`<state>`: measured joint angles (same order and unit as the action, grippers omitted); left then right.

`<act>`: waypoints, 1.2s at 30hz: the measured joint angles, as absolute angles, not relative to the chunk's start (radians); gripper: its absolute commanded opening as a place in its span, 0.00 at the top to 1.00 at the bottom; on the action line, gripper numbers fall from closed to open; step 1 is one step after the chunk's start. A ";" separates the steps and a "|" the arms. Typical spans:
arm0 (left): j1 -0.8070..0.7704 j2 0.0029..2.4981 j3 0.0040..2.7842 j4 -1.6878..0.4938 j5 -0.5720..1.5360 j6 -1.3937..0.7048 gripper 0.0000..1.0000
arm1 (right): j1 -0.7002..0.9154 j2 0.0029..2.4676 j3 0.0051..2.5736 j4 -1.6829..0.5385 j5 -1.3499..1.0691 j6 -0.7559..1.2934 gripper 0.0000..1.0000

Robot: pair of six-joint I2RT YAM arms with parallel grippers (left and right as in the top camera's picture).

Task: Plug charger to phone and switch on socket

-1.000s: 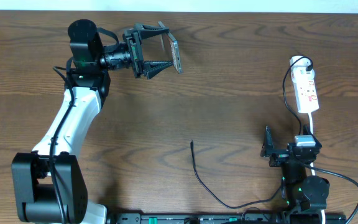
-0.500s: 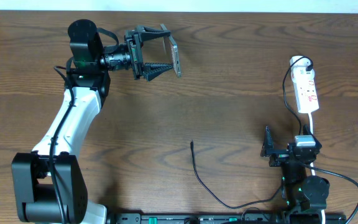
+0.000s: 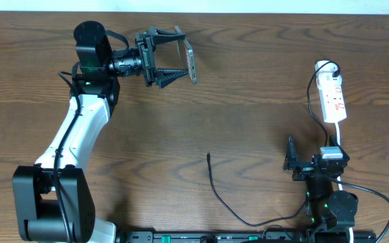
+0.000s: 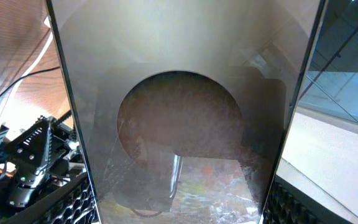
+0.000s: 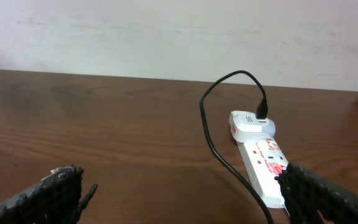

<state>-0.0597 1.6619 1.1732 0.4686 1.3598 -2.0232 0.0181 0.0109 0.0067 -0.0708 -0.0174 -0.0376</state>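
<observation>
Left gripper (image 3: 178, 55) pinching phone (image 3: 190, 59), phone on edge, raised over far-left table (image 3: 248, 101). Right gripper (image 5: 185, 196) fingers spread, near socket (image 3: 332, 98). Charger (image 3: 219, 196) tip lying mid-table, well apart from phone.

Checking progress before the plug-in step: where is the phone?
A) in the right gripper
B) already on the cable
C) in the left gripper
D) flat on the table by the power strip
C: the left gripper is closed on the phone, whose glossy face fills the left wrist view; the charger lies apart from it.
</observation>
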 measured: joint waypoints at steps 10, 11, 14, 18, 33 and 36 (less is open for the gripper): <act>-0.060 1.662 1.173 0.469 1.360 -2.023 0.92 | 0.018 0.011 0.007 -0.071 -0.017 -0.038 0.01; -0.060 1.662 1.173 0.469 1.360 -2.023 0.93 | 0.018 0.011 0.007 -0.071 -0.017 -0.038 0.01; -0.060 1.662 1.173 0.469 1.360 -2.023 0.92 | 0.018 0.011 0.007 -0.071 -0.017 -0.038 0.01; -0.051 1.662 1.173 0.469 1.360 -2.023 0.92 | 0.018 0.011 0.007 -0.071 -0.017 -0.038 0.01; -0.006 1.662 1.173 0.468 1.313 -2.024 0.93 | 0.018 0.011 0.007 -0.071 -0.017 -0.038 0.01; -0.006 1.662 1.173 0.468 1.294 -2.024 0.93 | 0.018 0.011 0.007 -0.071 -0.017 -0.038 0.01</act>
<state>-0.0063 1.6619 1.1732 0.4679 1.2942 -2.0235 0.0181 0.0109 0.0067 -0.0708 -0.0174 -0.0380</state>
